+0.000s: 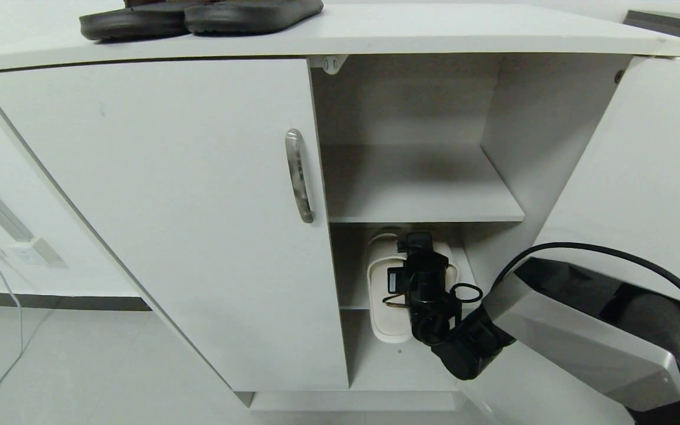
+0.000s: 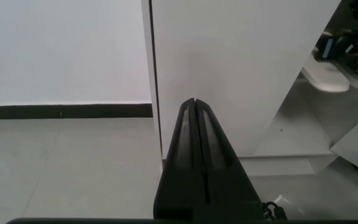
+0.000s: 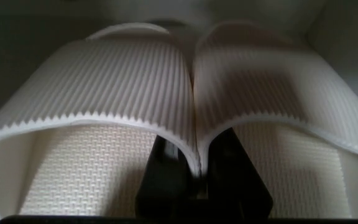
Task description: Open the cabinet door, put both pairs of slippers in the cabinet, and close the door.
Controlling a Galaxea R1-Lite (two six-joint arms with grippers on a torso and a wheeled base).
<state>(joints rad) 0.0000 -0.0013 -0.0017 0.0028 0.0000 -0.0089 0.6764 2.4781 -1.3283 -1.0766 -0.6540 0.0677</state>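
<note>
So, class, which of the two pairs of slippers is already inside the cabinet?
The white pair, on a lower shelf with the right gripper clamped on it. The dark pair lies on the cabinet top.

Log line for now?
door open | right tool shut on white slippers, middle compartment | black slippers on cabinet top | left tool shut

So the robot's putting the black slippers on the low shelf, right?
No, those are the white slippers, in the right gripper on the low shelf. The head view shows it; the black slippers lie on top of the cabinet.
</note>
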